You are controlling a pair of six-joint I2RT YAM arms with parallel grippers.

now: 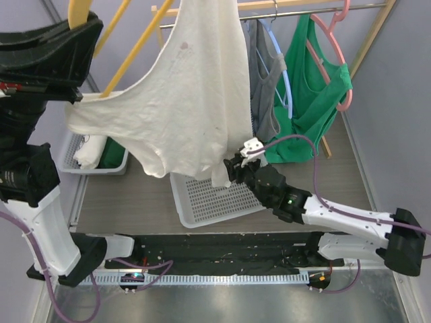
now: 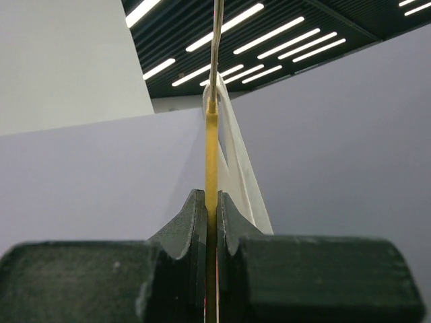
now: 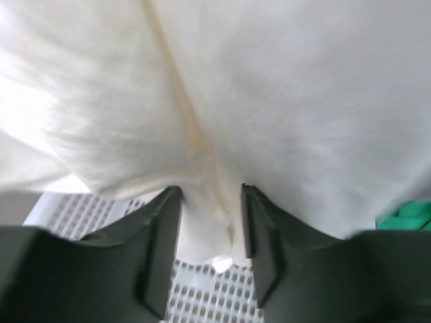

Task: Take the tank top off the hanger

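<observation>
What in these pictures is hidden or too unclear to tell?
- Top view: left pincer hidden behind its own arm.
- Right wrist view: white tank top fills the frame, hiding the yellow hanger.
- Right pincer: fabric sits between its jaws; pinched or loose, unclear.

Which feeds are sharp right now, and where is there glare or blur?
Top external: even light, sharp, no glare. Left wrist: bright ceiling strips, yellow hanger crisp, fingers dark. Right wrist: white tank top fills the frame, soft, overexposed at left.
</observation>
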